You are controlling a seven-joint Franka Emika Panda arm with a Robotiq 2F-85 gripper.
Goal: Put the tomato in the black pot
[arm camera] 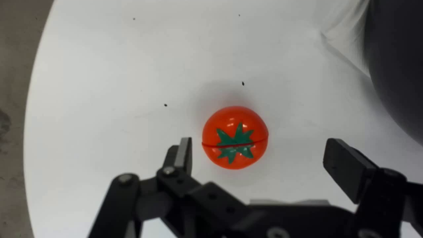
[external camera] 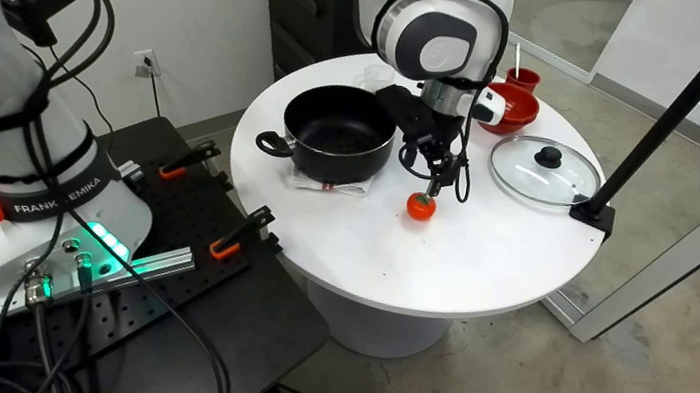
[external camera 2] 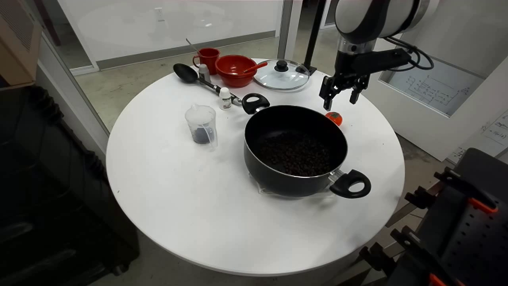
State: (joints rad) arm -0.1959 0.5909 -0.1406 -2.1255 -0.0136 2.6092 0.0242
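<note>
The tomato (external camera: 420, 207), a small red ball with a green leaf mark, rests on the white table. In an exterior view it is partly hidden behind the pot rim (external camera 2: 335, 119). In the wrist view the tomato (arm camera: 234, 137) shows nearer the left finger, touching neither finger. My gripper (arm camera: 258, 140) is open and empty; it hangs just above the tomato in both exterior views (external camera: 436, 188) (external camera 2: 340, 104). The black pot (external camera: 344, 166) stands beside the tomato, with dark small contents on its floor in an exterior view (external camera 2: 278, 178). Its side shows at the wrist view's right edge (arm camera: 396, 59).
A folded cloth (external camera: 329, 184) lies under the pot. A glass lid (external camera: 544, 177), a red bowl (external camera 2: 234, 79) and a red mug (external camera 2: 207, 59) stand farther back. A clear measuring cup (external camera 2: 200, 123), a white bottle (external camera 2: 225, 99) and a black ladle (external camera 2: 185, 73) are on the table.
</note>
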